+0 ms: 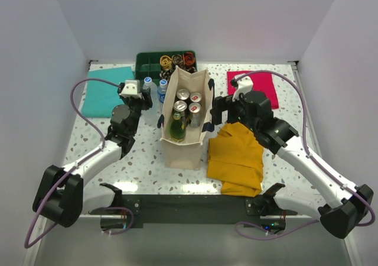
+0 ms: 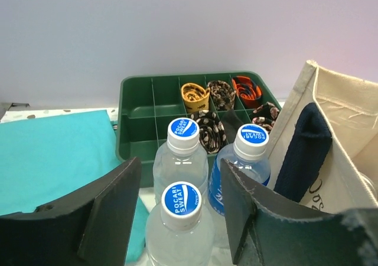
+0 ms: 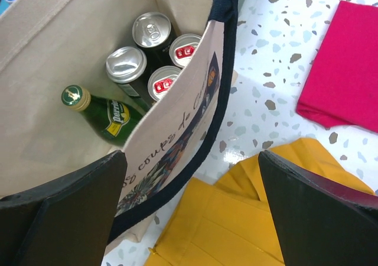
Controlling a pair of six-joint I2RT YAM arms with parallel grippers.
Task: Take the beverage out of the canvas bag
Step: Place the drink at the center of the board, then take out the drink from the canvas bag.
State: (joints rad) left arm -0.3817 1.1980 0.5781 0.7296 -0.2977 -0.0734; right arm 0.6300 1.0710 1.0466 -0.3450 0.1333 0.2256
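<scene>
Right pincer [image 3: 190, 159] gapes wide, gripping nothing, with the right wall of the tall cream-beige canvas bag [image 3: 177, 130] between its fingers. The left pincer [image 2: 180, 171] is likewise open, flanking clear plastic bottles [image 2: 183, 130] outside the bag. Inside stand four silver-topped cans [image 3: 152, 29] and a leaning green glass bottle [image 3: 109, 115]. The glass is probably heavy, slick and breakable, so grip its neck under the green cap [image 3: 73, 96]. The soft fabric may sag inward.

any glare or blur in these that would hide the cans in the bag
Right wrist: cans sharp, tops shiny but readable; a small glare patch on the table beside the yellow cloth. Left wrist: bottle caps crisp, print legible. Top external: even light, no harsh shadows.
</scene>
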